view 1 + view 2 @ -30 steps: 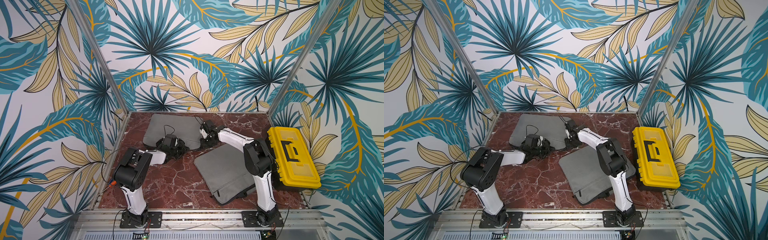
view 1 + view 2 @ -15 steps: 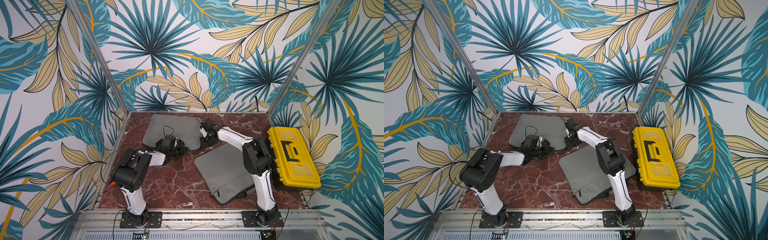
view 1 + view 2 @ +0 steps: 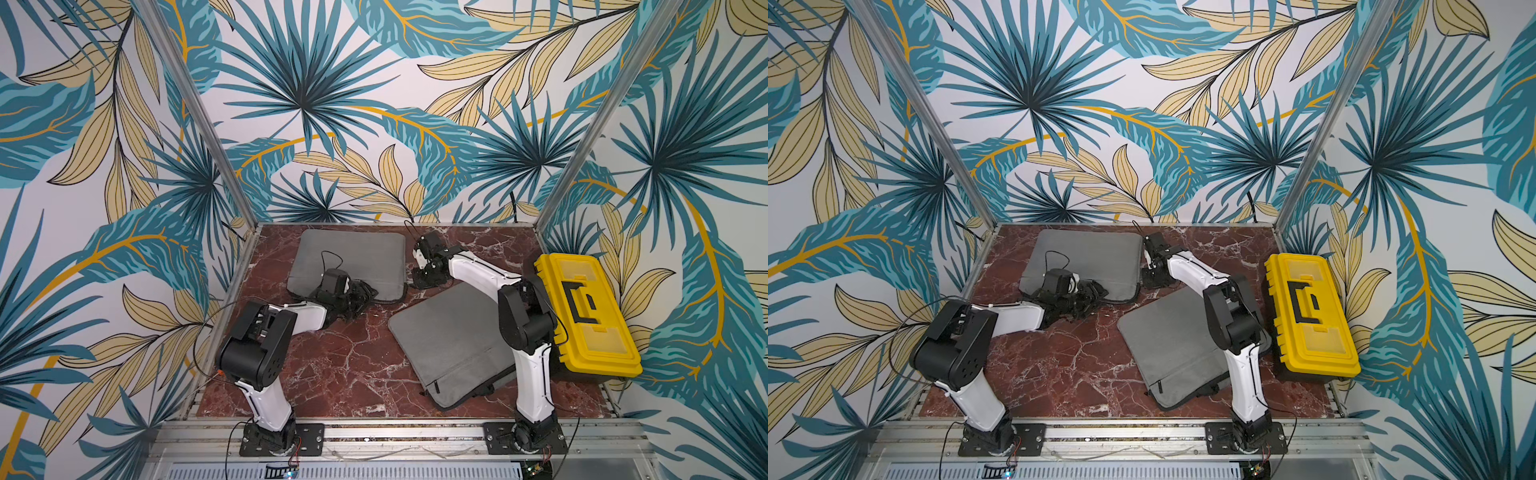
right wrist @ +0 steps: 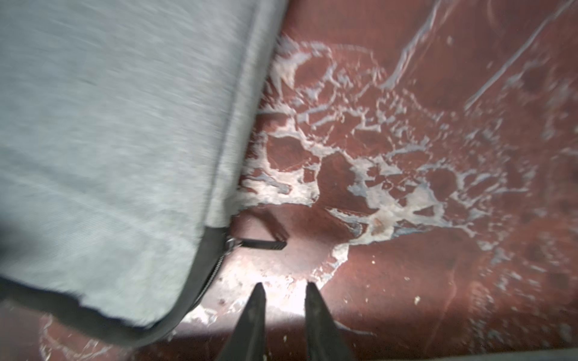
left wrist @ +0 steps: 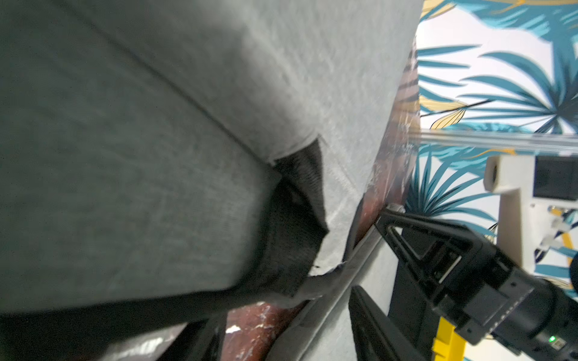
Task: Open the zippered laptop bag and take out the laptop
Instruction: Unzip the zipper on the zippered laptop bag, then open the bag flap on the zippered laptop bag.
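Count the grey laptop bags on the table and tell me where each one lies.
2. The back bag lies flat near the rear wall. The front bag lies nearer the camera, beside the yellow toolbox. No other bag shows in any view.

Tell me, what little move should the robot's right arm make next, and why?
Probably nudge the right tool forward and pinch the zipper pull. The pull lies free on the marble table just ahead of its parted, empty fingertips, at the corner of the gray laptop bag.

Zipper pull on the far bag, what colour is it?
The zipper pull is black, clearest in the right wrist view.
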